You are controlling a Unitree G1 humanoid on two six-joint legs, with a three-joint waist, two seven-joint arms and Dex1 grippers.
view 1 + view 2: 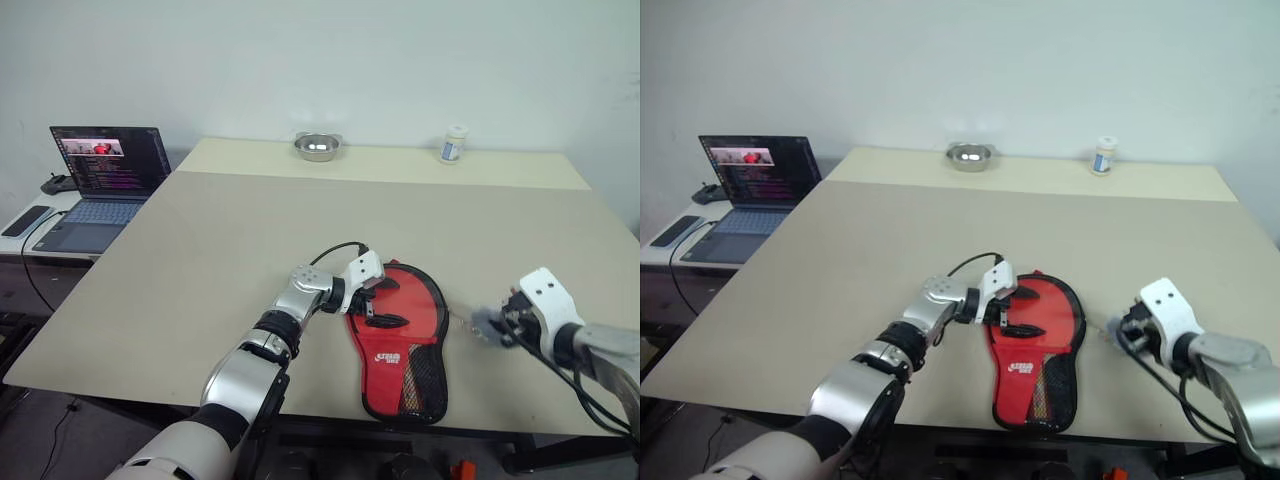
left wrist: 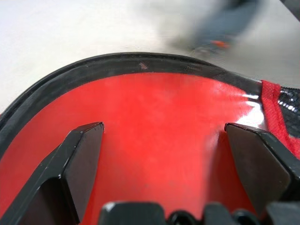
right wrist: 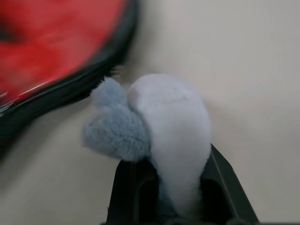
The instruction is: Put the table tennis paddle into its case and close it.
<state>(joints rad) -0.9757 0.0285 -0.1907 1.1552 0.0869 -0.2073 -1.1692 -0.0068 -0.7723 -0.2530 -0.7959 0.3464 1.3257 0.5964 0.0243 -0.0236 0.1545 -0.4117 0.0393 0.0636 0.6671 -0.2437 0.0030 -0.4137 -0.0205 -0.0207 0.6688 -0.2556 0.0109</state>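
Note:
The case (image 1: 400, 340) lies flat near the table's front edge, red side up, with its white logo and black mesh pocket toward me and a black zipper rim round it. My left gripper (image 1: 375, 300) hovers open over its round red part, fingers (image 2: 84, 154) spread just above the red surface (image 2: 154, 117). To the right of the case, my right gripper (image 1: 497, 325) is shut on a fluffy grey-and-white tuft (image 3: 154, 122); a thin cord seems to join the tuft to the case's edge. The table tennis paddle is hidden from view.
A metal bowl (image 1: 318, 146) and a small white bottle (image 1: 454, 144) stand at the table's far edge. An open laptop (image 1: 105, 175) and a phone (image 1: 27, 221) sit on a lower desk at the left. The table's front edge (image 1: 300, 410) runs just below the case.

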